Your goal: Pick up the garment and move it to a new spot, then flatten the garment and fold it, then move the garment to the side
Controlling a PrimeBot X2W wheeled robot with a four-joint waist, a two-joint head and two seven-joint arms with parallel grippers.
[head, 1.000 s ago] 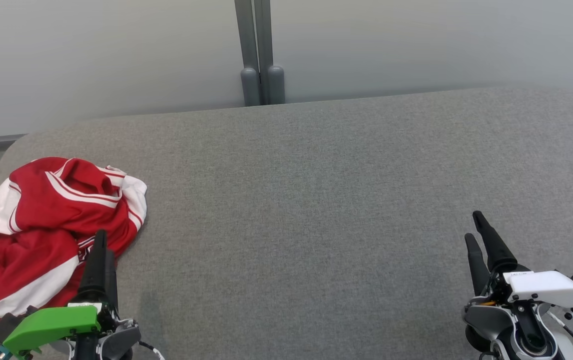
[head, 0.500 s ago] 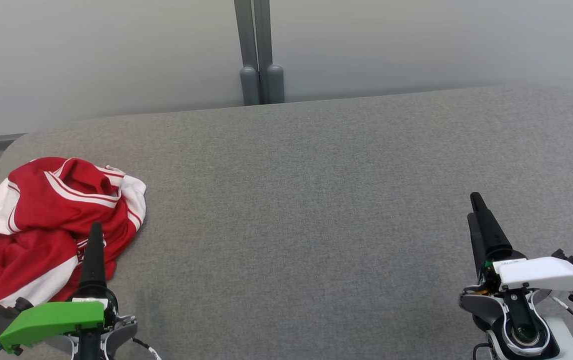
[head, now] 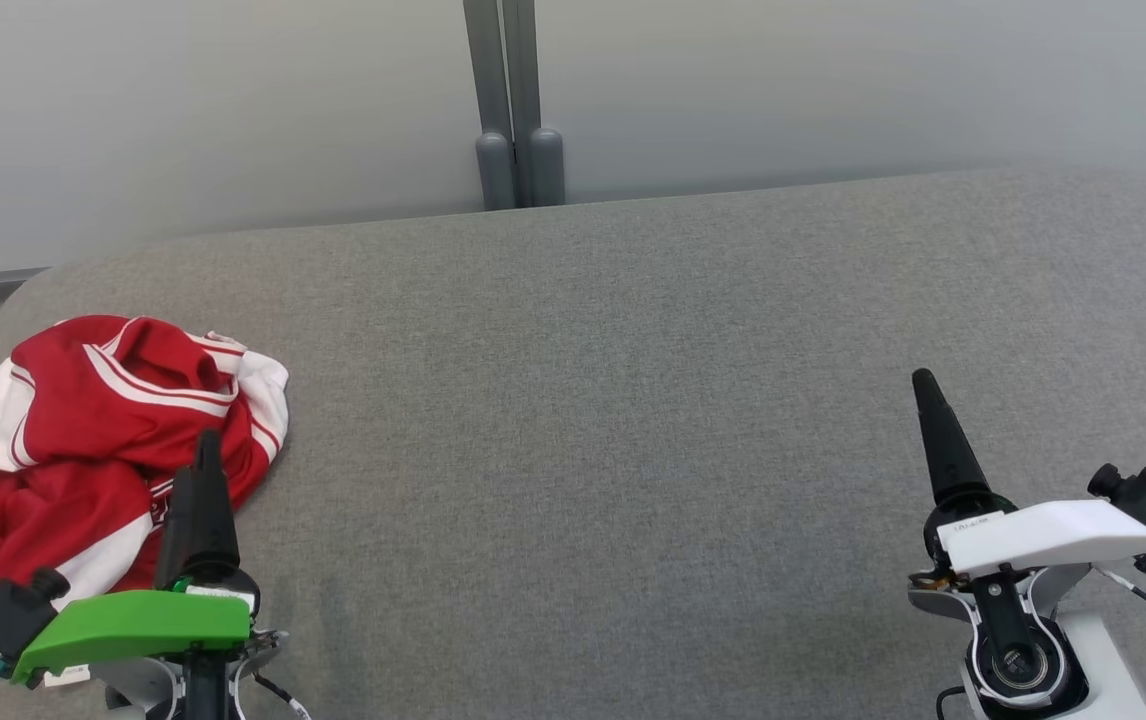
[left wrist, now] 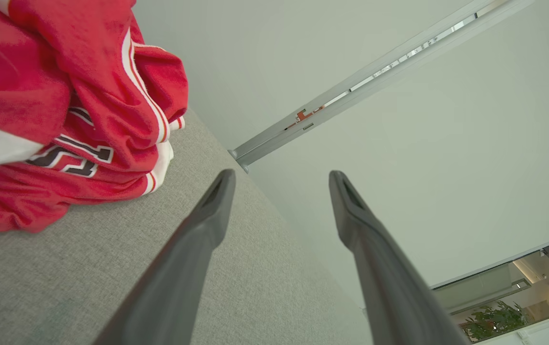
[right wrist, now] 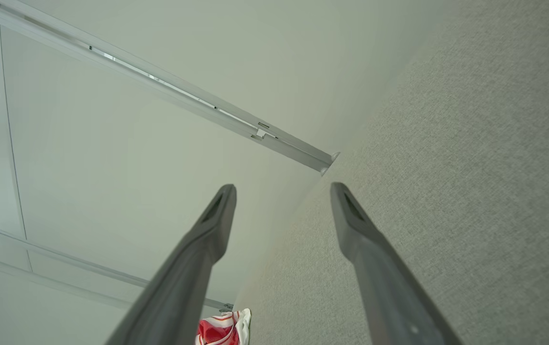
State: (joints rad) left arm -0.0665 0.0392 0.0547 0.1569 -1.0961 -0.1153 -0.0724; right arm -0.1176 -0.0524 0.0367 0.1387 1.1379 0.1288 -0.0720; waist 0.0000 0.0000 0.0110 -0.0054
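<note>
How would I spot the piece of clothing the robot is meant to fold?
Start with the big grey padded bench in front of the pale wall. At its left end lies a crumpled jersey. It is bright red with white stripes, against plain grey all round.

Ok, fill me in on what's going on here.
A two-armed robot faces a grey padded surface. A red and white garment lies crumpled at the surface's left end. The left gripper is open beside the garment's near edge and grips nothing. The right gripper is open too, over bare surface far to the right. The garment has not yet been picked up, flattened or folded.
</note>
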